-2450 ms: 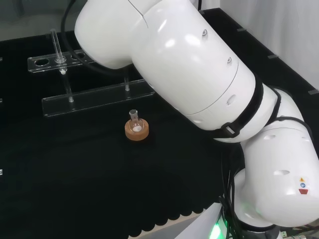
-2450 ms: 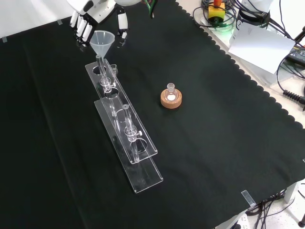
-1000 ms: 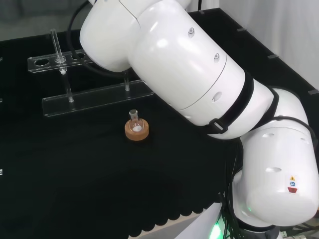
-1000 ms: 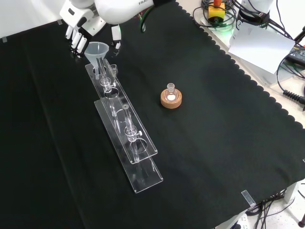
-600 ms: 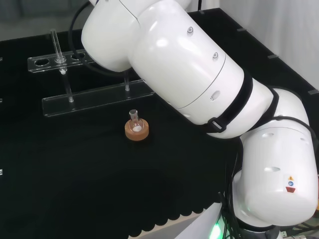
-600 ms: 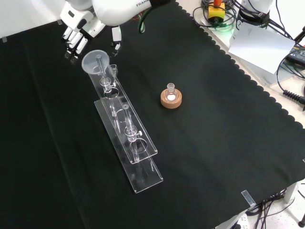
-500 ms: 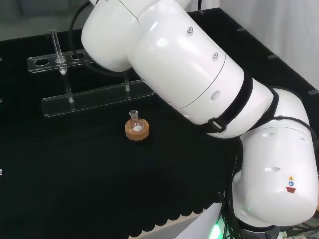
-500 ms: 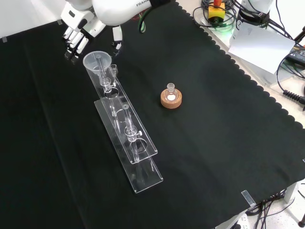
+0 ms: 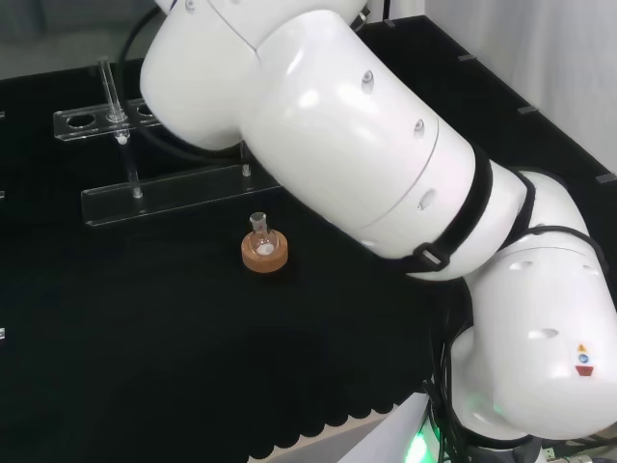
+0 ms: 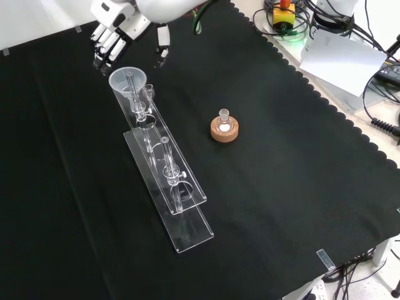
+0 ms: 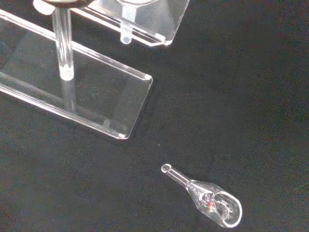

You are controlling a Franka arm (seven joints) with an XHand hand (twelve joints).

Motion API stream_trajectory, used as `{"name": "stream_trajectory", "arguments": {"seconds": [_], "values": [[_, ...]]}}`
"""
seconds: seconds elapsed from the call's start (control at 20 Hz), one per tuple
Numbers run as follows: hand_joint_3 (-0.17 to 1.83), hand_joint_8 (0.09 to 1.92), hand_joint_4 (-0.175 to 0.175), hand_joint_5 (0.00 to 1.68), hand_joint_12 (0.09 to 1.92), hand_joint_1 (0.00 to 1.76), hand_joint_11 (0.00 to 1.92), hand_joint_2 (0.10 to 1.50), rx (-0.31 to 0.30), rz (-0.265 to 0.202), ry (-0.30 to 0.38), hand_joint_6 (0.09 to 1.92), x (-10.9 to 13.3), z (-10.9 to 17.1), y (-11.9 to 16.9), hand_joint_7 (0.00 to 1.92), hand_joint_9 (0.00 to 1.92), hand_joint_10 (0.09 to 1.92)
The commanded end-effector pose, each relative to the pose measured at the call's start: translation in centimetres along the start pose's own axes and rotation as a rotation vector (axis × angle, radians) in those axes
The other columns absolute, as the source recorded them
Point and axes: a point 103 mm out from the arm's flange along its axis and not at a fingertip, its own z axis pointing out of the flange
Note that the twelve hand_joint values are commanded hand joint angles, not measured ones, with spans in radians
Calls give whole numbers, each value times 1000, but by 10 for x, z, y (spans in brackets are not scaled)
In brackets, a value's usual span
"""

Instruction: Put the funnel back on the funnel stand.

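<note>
Black cloth covers the bench. Head view: white arm links take up the right and centre; at upper left the clear funnel stand (image 9: 174, 193) carries a glass tube (image 9: 108, 89), and a small flask in a cork ring (image 9: 263, 251) sits below it.

Front view: at upper left the funnel (image 10: 129, 80) sits in the stand's far hole, stem hanging through, which looks like its proper seat. Just above, the hand (image 10: 119, 31) hovers apart from it, fingers relaxed and holding nothing.

Wrist view: the stand's base plate (image 11: 91, 101) shows, with a small hollow glass piece (image 11: 207, 200) lying loose on the cloth.
</note>
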Motion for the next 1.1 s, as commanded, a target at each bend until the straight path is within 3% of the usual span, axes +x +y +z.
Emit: {"name": "stream_trajectory", "arguments": {"seconds": [0.05,0.55,1.1], "values": [[574,525,-25,192,1498,723,51,694,-101,20,30,87,9,-6,-53,30,186,682],[578,621,-32,277,1487,720,142,704,-178,89,85,87,21,8,-115,157,318,686],[571,644,-35,314,1468,716,189,714,-204,170,142,87,23,34,-179,180,364,665]]}}
